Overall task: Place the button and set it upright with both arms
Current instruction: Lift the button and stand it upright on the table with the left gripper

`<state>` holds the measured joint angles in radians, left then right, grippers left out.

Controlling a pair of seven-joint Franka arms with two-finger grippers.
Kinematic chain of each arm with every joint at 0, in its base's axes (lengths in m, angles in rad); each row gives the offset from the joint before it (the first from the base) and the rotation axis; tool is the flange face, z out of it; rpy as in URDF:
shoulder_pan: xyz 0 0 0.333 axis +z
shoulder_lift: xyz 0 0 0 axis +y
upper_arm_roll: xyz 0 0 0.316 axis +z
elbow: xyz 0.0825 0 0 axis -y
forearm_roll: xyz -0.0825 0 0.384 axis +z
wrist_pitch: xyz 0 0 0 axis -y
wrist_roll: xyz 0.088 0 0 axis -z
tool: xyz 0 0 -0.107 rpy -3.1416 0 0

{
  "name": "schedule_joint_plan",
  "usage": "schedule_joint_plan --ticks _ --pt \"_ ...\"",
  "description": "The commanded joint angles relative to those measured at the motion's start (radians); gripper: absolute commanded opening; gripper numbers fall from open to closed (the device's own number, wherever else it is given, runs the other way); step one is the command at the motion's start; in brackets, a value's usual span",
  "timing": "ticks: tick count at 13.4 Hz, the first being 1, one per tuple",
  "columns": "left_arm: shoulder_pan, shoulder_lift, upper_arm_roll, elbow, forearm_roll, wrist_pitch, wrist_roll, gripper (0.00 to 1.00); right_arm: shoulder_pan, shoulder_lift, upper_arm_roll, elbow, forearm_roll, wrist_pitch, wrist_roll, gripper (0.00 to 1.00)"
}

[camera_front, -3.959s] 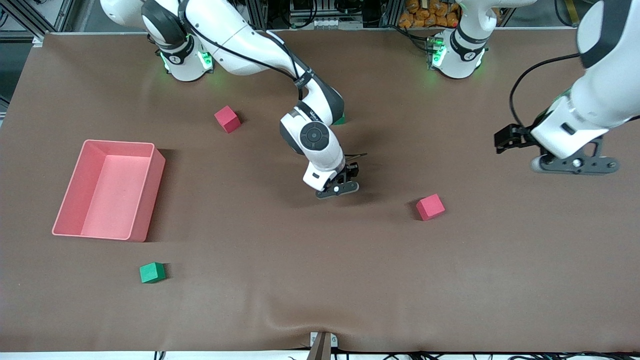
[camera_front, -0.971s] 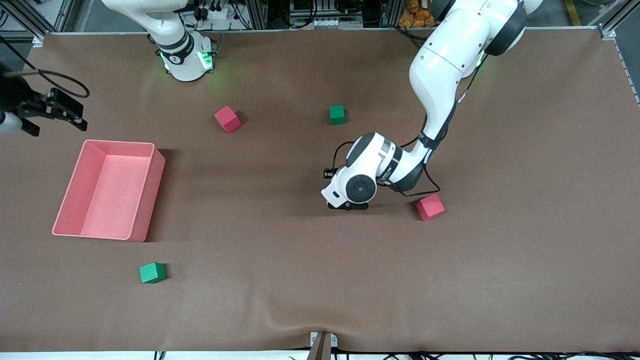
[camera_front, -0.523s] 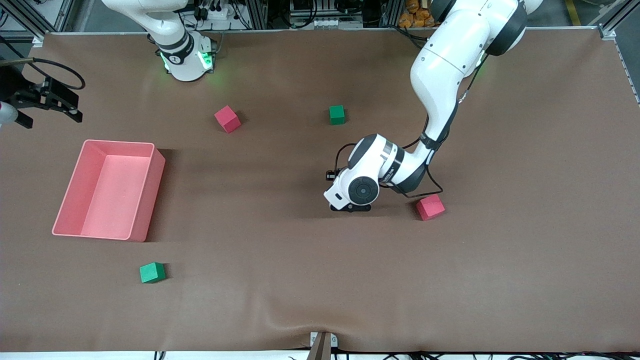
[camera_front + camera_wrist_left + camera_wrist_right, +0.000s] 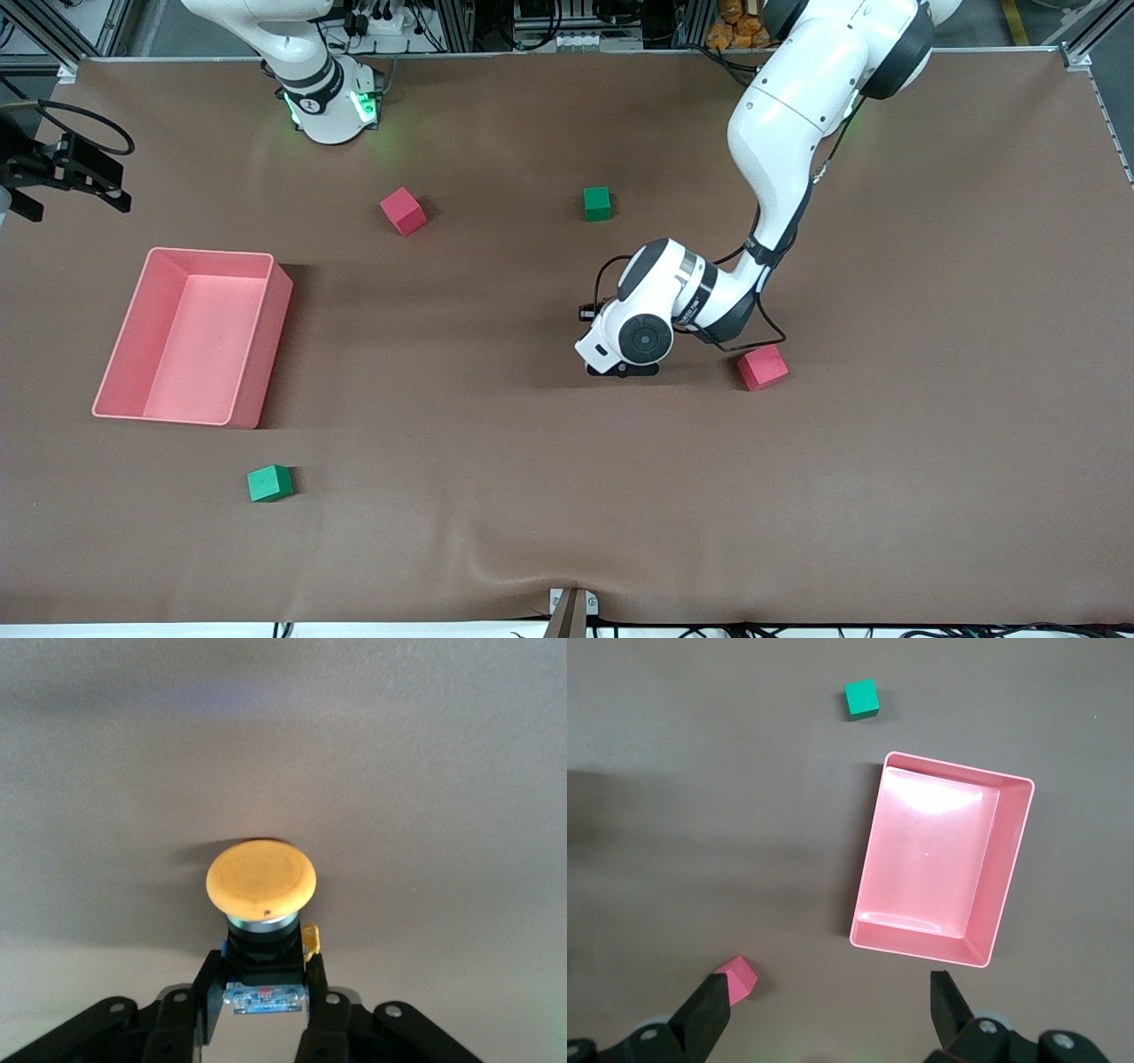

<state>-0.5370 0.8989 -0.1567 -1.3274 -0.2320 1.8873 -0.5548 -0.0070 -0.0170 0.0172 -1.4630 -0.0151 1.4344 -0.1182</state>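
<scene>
The button (image 4: 261,879) has a round orange cap on a black body. In the left wrist view its body sits between my left gripper's (image 4: 263,973) fingers, which are shut on it just above the brown cloth. In the front view the left gripper (image 4: 620,367) is low over the middle of the table and the white wrist hides the button. My right gripper (image 4: 62,170) hangs open and empty at the right arm's end of the table. It also shows in the right wrist view (image 4: 833,1003).
A pink tray (image 4: 266,354) stands toward the right arm's end and shows in the right wrist view (image 4: 921,950). A red cube (image 4: 762,367) lies close beside the left wrist. Another red cube (image 4: 403,211) and two green cubes (image 4: 597,203) (image 4: 269,483) lie apart.
Four seconds ago the right gripper was at the table's middle and the left arm waited at its own end. In the last second the right gripper has drifted toward its own end; the left gripper barely moved.
</scene>
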Motion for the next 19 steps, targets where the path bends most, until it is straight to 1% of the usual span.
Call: schedule_joint_plan --ticks 1,3,4,5,6,7,8,10,12,13,15,17,19 --pt "0.002 -0.049 0.005 0.022 -0.018 -0.005 -0.083 0.00 -0.010 -0.031 0.013 -0.030 -0.011 0.001 -0.012 1.00" --pt "0.021 -0.131 0.009 0.020 -0.006 -0.005 -0.143 0.00 -0.013 -0.029 0.013 -0.028 -0.009 0.001 -0.012 1.00" --pt "0.025 -0.168 0.029 0.014 0.014 -0.004 -0.158 0.00 -0.015 -0.028 0.012 -0.028 -0.009 0.001 -0.012 1.00" --pt "0.012 -0.226 0.049 0.014 0.108 -0.005 -0.175 0.00 -0.015 -0.026 0.012 -0.028 -0.009 0.000 -0.012 1.00" --pt "0.012 -0.251 0.046 0.014 0.199 -0.005 -0.198 0.00 -0.013 -0.026 0.010 -0.028 -0.009 0.000 -0.012 1.00" --pt "0.014 -0.264 0.046 0.013 0.268 -0.005 -0.214 0.00 -0.013 -0.023 0.010 -0.028 -0.009 0.000 -0.014 1.00" --pt "0.021 -0.271 0.046 0.011 0.302 -0.004 -0.220 0.00 -0.016 -0.021 0.010 -0.026 -0.009 0.000 -0.012 1.00" --pt "0.022 -0.271 0.055 0.013 0.330 0.003 -0.246 0.00 -0.018 -0.020 0.010 -0.025 -0.009 0.001 -0.012 1.00" --pt "0.014 -0.262 0.057 0.013 0.406 0.082 -0.331 0.00 -0.015 -0.020 0.010 -0.025 -0.009 0.000 -0.014 1.00" --pt "0.005 -0.252 0.057 0.013 0.472 0.125 -0.399 0.00 -0.013 -0.020 0.012 -0.022 -0.011 0.003 -0.014 1.00" --pt "-0.050 -0.215 0.057 0.013 0.604 0.256 -0.552 0.00 -0.011 -0.021 0.013 -0.011 -0.005 0.004 -0.014 1.00" --pt "-0.089 -0.183 0.057 0.013 0.709 0.384 -0.701 0.00 -0.011 -0.020 0.012 -0.008 -0.002 0.014 -0.014 1.00" --pt "-0.133 -0.161 0.057 0.013 0.848 0.429 -0.817 0.00 -0.004 -0.017 0.017 -0.010 -0.002 0.049 -0.014 1.00"
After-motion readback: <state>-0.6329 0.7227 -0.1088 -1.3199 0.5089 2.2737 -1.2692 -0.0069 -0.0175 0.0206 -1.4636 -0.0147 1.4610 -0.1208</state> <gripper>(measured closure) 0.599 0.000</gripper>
